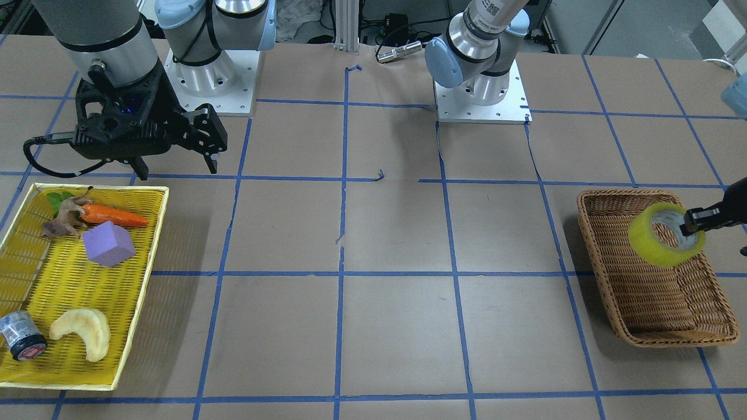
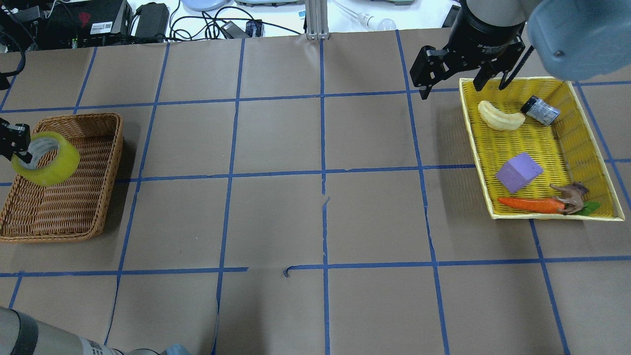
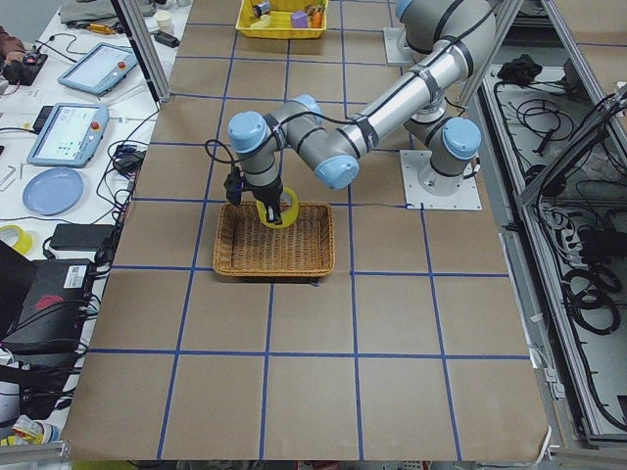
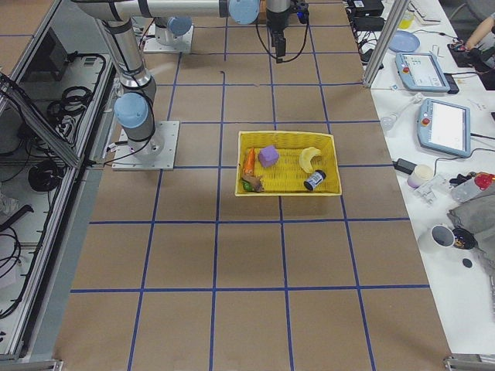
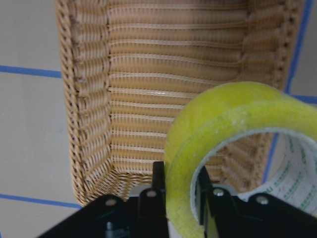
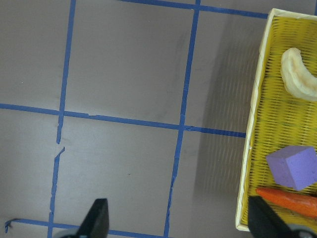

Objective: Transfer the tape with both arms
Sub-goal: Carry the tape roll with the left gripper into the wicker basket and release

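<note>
The tape (image 1: pixel 653 242) is a yellow roll with a grey-white core. My left gripper (image 1: pixel 697 221) is shut on its rim, one finger inside the core and one outside. It holds the roll tilted just above the wicker basket (image 1: pixel 601 245). The overhead view shows the tape (image 2: pixel 54 167) over the basket's (image 2: pixel 74 207) far left part. The left wrist view shows the tape (image 5: pixel 237 114) clamped between the fingers (image 5: pixel 158 191). My right gripper (image 1: pixel 175 166) is open and empty. It hangs above the table beside the yellow tray's (image 2: pixel 473 148) far corner.
The yellow tray (image 1: pixel 146 256) holds a carrot (image 1: pixel 114 216), a purple block (image 1: pixel 108 244), a pale banana-shaped piece (image 1: pixel 81 332), a small dark cylinder (image 1: pixel 20 337) and a toy animal (image 1: pixel 64 216). Blue tape lines grid the brown table.
</note>
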You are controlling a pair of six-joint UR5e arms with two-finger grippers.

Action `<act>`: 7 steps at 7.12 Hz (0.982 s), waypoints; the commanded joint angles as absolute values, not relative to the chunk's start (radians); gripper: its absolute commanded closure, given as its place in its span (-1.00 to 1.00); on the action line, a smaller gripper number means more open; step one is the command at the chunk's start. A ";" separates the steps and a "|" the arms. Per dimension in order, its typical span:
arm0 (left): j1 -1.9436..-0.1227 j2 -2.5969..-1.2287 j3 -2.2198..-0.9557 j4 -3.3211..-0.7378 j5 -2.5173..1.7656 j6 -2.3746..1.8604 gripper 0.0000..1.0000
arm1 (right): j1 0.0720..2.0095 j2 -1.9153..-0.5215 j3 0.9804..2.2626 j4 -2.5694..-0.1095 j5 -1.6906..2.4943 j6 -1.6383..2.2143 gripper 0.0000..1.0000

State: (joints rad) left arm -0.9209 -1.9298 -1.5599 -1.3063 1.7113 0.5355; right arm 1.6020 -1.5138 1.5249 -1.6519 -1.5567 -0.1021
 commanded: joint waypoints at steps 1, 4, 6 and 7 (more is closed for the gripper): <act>-0.888 -2.005 -1.563 -1.273 1.710 0.555 1.00 | 1.603 -1.519 1.516 -1.623 -1.555 -0.103 -1.00; -0.885 -2.026 -1.559 -1.273 1.704 0.535 0.18 | 1.605 -1.520 1.514 -1.623 -1.543 -0.100 -1.00; -0.899 -1.991 -1.549 -1.281 1.712 0.522 -1.00 | 1.605 -1.520 1.505 -1.624 -1.543 -0.097 -1.00; -0.920 -1.964 -1.545 -1.290 1.712 0.481 -1.00 | 1.605 -1.519 1.505 -1.624 -1.543 -0.097 -1.00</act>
State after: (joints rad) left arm -0.9003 -1.9930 -1.5508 -1.2813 1.7090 0.5128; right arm 1.6045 -1.5199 1.5061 -1.6240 -1.5436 -0.0969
